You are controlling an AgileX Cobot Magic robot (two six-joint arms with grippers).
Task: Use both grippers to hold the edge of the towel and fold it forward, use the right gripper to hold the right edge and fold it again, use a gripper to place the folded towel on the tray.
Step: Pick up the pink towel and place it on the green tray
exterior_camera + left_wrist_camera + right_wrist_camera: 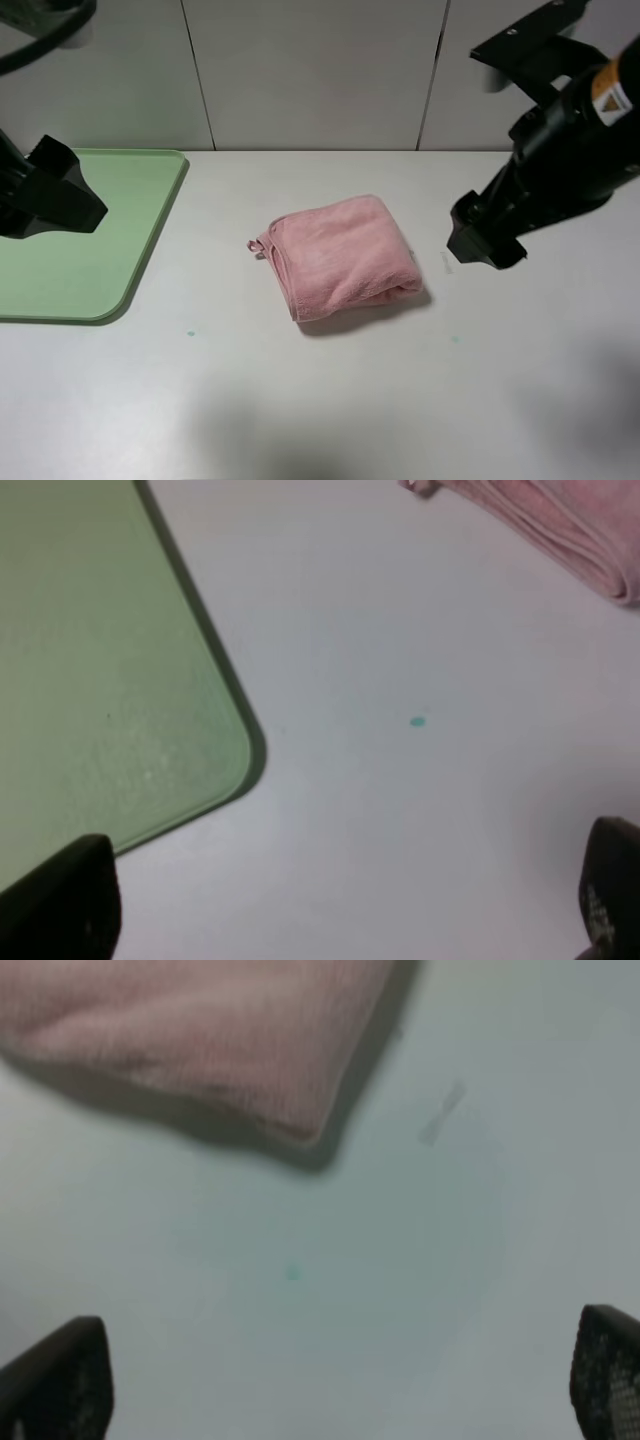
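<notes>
1. Exterior high view: The towel (345,257) lies in the middle of the bench (320,415) as a compact pink bundle. That suggests both folds are done and only the move to the tray (150,235) is left. The tray sits at the left, well apart from the towel, with nothing lying on it. The left fingers (62,195) hover above the tray, out of the way. The right fingers (484,238) hang just beside the towel's right edge and touch nothing. From here I cannot tell how far either pair is spread.

2. Left wrist view: The left fingers (70,900) stand wide apart and empty, with only bare bench and a green speck (417,721) ahead of them. The tray's rounded corner (215,720) is close. Only a strip of towel (560,530) shows, far off.

3. Right wrist view: The right fingers (60,1380) are also spread wide and hold nothing. The towel's thick corner (200,1040) lies ahead of them, not between them. This arm is the nearer one, but the left one looks better placed for the pickup. A pinch across the stacked edge should keep the layers together.
</notes>
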